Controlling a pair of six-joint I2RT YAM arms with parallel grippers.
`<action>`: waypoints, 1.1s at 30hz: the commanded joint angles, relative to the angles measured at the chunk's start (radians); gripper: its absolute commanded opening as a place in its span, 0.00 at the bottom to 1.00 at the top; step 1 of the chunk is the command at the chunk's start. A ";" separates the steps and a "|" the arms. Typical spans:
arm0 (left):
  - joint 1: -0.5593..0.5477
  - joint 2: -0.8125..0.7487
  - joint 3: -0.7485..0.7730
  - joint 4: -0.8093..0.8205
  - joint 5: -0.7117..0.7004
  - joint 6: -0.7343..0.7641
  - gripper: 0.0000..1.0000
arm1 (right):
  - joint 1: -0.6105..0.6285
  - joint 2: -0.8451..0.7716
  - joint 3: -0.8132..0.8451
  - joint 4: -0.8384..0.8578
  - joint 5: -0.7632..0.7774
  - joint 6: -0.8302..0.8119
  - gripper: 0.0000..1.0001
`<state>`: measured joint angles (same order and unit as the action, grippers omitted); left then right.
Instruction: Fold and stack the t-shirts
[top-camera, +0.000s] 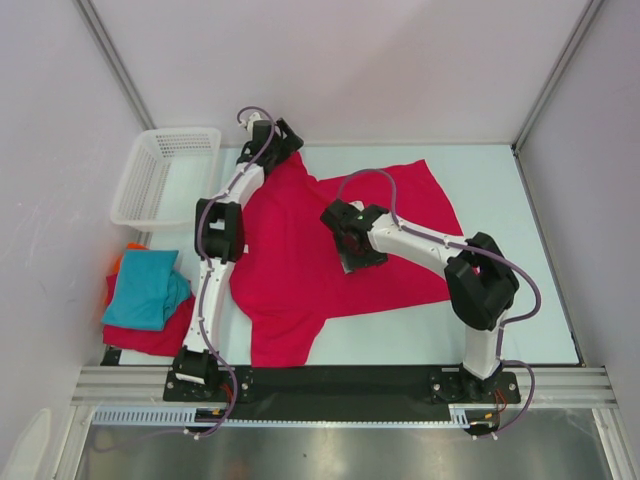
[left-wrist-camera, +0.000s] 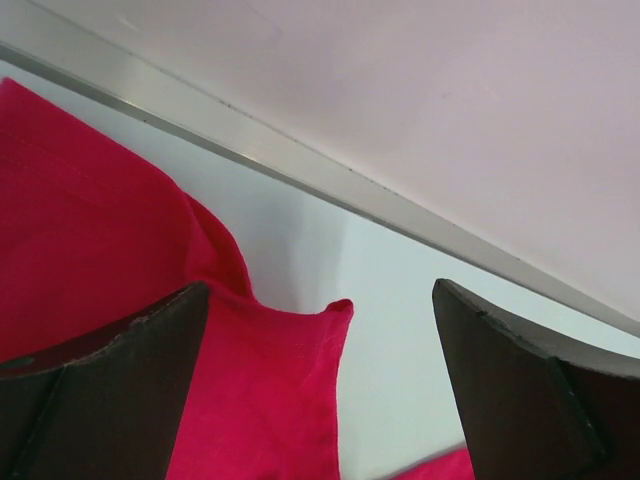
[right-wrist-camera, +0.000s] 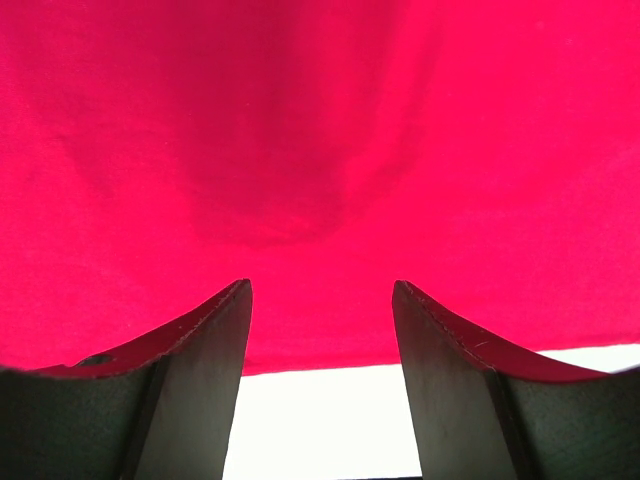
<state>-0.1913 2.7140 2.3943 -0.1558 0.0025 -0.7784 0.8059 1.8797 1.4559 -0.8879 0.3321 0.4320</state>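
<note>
Left arm (top-camera: 222, 230) outstretched, right arm (top-camera: 430, 245) over shirt (top-camera: 300, 270)

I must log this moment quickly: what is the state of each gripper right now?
Left gripper: open, holding nothing, above a corner of the crimson t-shirt.
Right gripper: open, holding nothing, over the same t-shirt.

Spread t-shirt (top-camera: 300, 260) lies flat on the middle of the bench (top-camera: 520, 300), one sleeve reaching toward the near edge. Basket (top-camera: 180, 133) in far left corner, left of the shirt. Folded t-shirts (top-camera: 145, 295) stacked near left, in front of basket. Left hand (top-camera: 285, 140) at shirt's far edge by back wall; right hand (top-camera: 350, 252) over shirt's middle
</note>
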 joint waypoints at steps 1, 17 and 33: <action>-0.013 -0.043 -0.003 0.108 -0.050 -0.009 1.00 | 0.006 0.016 0.043 0.000 0.008 -0.013 0.64; -0.014 -0.173 -0.030 0.151 0.146 -0.033 1.00 | 0.003 -0.065 -0.012 0.018 0.064 0.021 0.64; -0.158 -1.103 -0.884 -0.534 0.195 0.307 1.00 | -0.410 -0.423 -0.186 0.264 -0.227 0.002 0.62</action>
<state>-0.2905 1.7233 1.6955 -0.5003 0.1860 -0.5655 0.4423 1.4616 1.2625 -0.6811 0.2184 0.4355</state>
